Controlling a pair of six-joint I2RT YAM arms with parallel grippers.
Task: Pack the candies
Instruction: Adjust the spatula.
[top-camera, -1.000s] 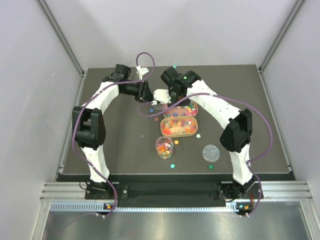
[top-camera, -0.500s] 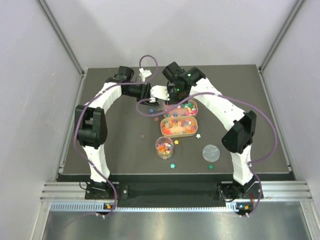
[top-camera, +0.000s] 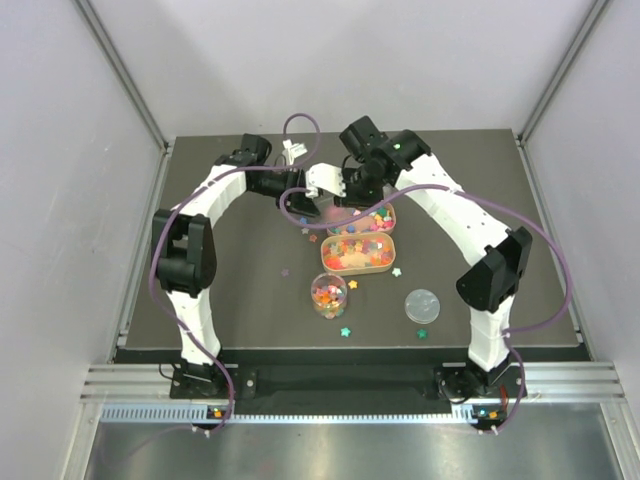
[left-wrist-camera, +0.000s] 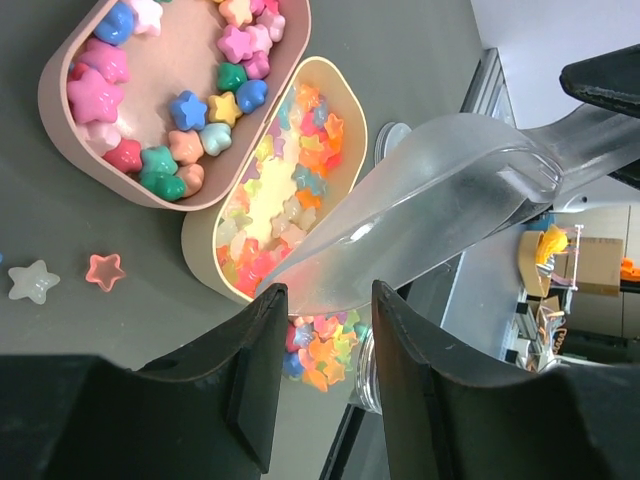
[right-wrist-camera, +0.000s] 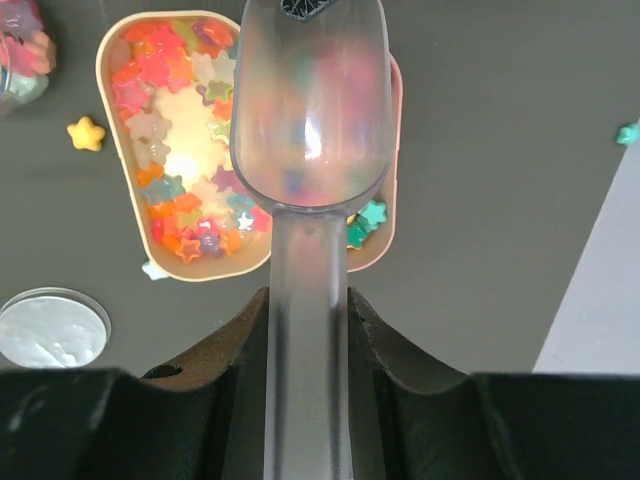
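Holding a clear scoop (right-wrist-camera: 310, 110) by the handle in the right claw (right-wrist-camera: 306, 312), clamped tight on it, bowl above the two trays. Candies (left-wrist-camera: 270, 200) mostly in the tan tray (left-wrist-camera: 192, 240) and the pink tray (left-wrist-camera: 50, 95), side by side. More in the open jar (top-camera: 328, 296) near the tan tray, lid (top-camera: 422, 305) lying apart on the right. A few loose stars (left-wrist-camera: 103, 270) on the dark table (top-camera: 220, 290). Left claw (left-wrist-camera: 325, 300) right at the scoop's tip, fingers (left-wrist-camera: 255, 380) a little apart; gripping the tip or not, cannot tell. Part of the tan tray hidden behind the scoop in the left wrist view
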